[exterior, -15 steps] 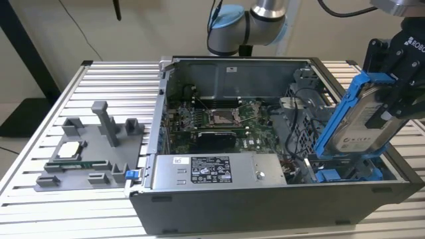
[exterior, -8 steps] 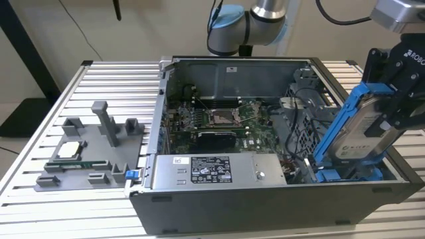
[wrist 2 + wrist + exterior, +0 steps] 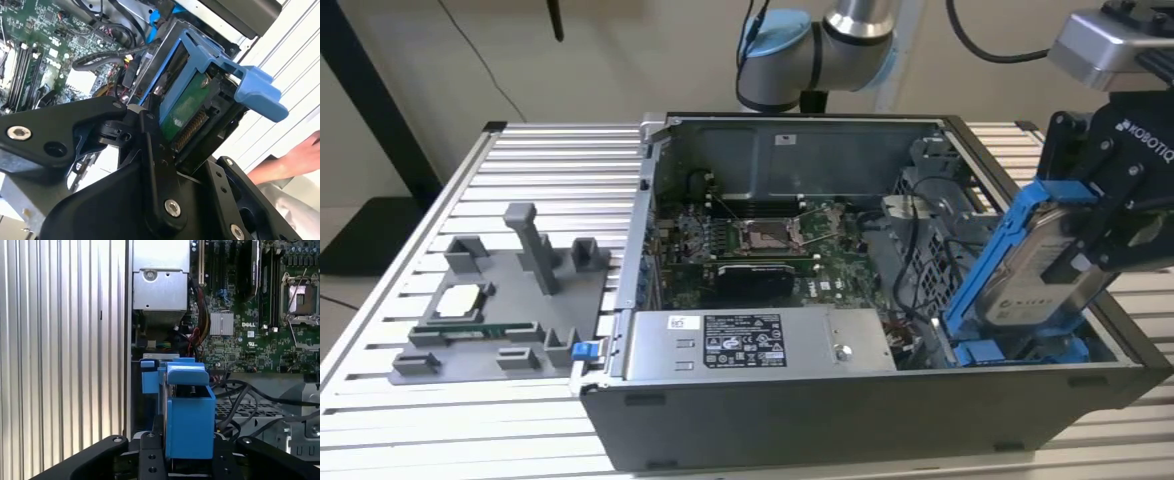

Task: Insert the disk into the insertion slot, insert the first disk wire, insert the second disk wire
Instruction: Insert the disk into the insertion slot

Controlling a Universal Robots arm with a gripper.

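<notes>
Disk [image 3: 1047,265], clipped in its blue frame, is clamped between the closed fingers of the gripper [image 3: 1101,245]. It stands steeply tilted over the corner of the open computer case [image 3: 854,420] at the exterior view's right. Its silver face with the white label is turned toward that camera. Its lower end is down at the blue rails of the insertion slot [image 3: 1021,350], and the upper end leans out above the case wall. Whether the lower end touches the rails cannot be told.

The second wrist view gives the other face of the disk [image 3: 185,112]: a green circuit board with a row of contacts. The frame's blue tab sticks out past it, and a black finger [image 3: 150,140] is pressed against the edge. A person's hand [image 3: 292,160] lies beyond the case in that view, over the slatted bench [image 3: 295,60].

The first wrist view looks down the disk [image 3: 190,425] end-on, with the motherboard [image 3: 250,340] and black cables [image 3: 240,405] beyond it. In the exterior view, a grey fixture tray [image 3: 494,330] sits on the bench [image 3: 547,160] right beside the case.
</notes>
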